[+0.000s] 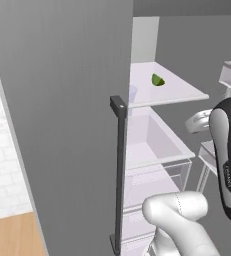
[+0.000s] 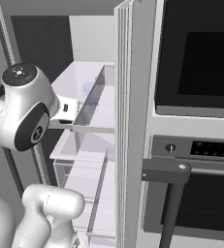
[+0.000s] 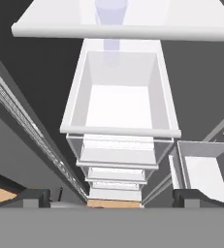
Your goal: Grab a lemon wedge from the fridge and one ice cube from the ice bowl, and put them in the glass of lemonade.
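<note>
The fridge (image 1: 62,125) stands open, its grey left door swung toward me. The lemon wedge (image 1: 158,80), small and yellow-green, lies on the upper white shelf (image 1: 182,92) inside. My gripper (image 3: 113,198) is open, its two dark fingertips (image 3: 36,196) set wide apart with nothing between them. It hovers in front of the fridge interior and looks down over a clear drawer (image 3: 118,104) below the shelf. The wedge sits higher than the hand and to its left in the left base view. The ice bowl and the glass of lemonade are out of view.
A pale blue cup (image 3: 111,7) stands on the shelf near the left door. The door's dark bar handle (image 1: 119,170) juts out beside the arm. The right fridge door (image 2: 133,121) stands edge-on, with the black built-in oven (image 2: 196,63) behind it. More drawers stack below (image 1: 152,185).
</note>
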